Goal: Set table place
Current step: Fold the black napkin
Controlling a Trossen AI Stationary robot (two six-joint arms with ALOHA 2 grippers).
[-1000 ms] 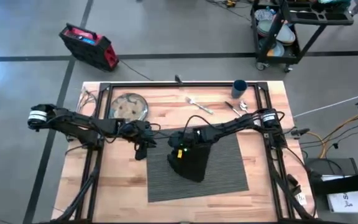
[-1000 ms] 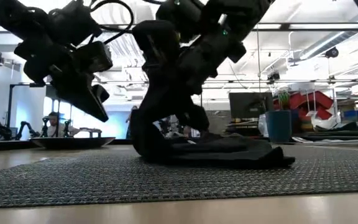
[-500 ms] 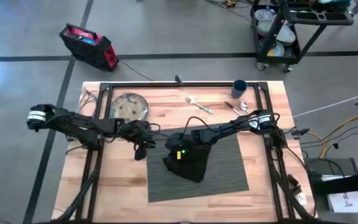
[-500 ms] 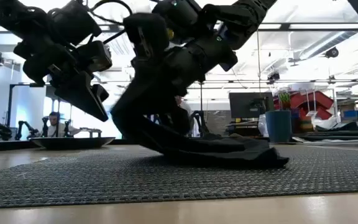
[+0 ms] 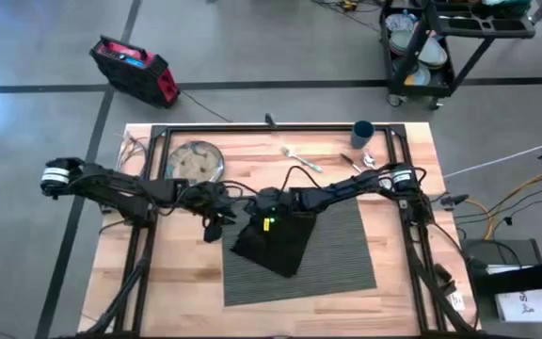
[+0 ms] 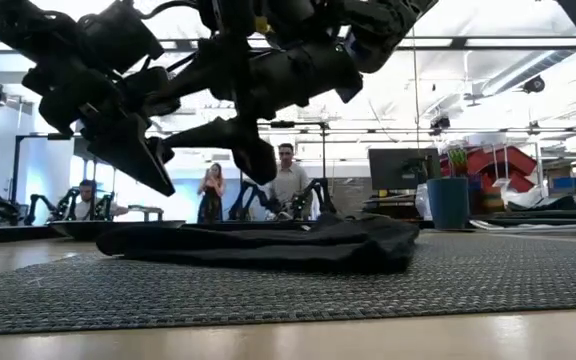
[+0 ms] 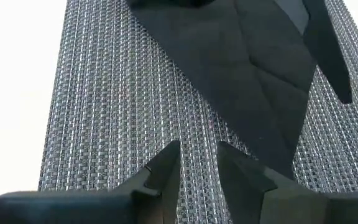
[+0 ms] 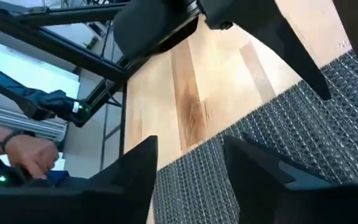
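Black cloth napkin (image 5: 273, 241) is seen lying released on the placemat (image 5: 342, 259) just below the opened right claw (image 5: 249, 217), apparently for flattening, with the left claw (image 5: 213, 229) parted just beside.

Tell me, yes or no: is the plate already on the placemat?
No. In the high view the plate sits on bare table beyond the left arm, apart from the placemat.
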